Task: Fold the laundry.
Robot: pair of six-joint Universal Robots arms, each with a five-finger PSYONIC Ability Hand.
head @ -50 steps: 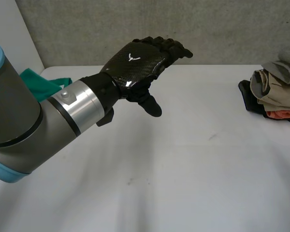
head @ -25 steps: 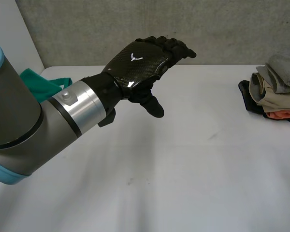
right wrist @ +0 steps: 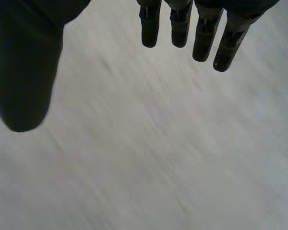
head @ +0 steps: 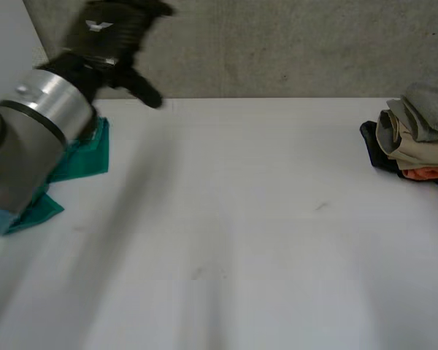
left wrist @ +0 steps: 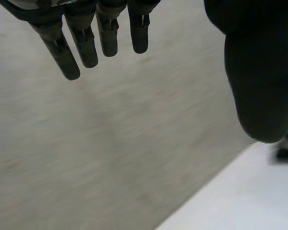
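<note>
Left hand point(head: 106, 33), fingers loose, hangs near the green cloth point(head: 91, 153), well apart from the clothes pile point(head: 416, 138); right hand point(right wrist: 24, 62) equally slack.

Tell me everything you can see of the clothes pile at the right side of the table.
The clothes pile sits on the white table near its right side and runs past the head view's edge. It is a loose stack of soft fabric: a grey piece on top, beige pieces under it, an orange layer lower down, and a black garment at the bottom that sticks out toward the table's middle. The layers look roughly folded and rumpled, not squared. Only the table touches it.
</note>
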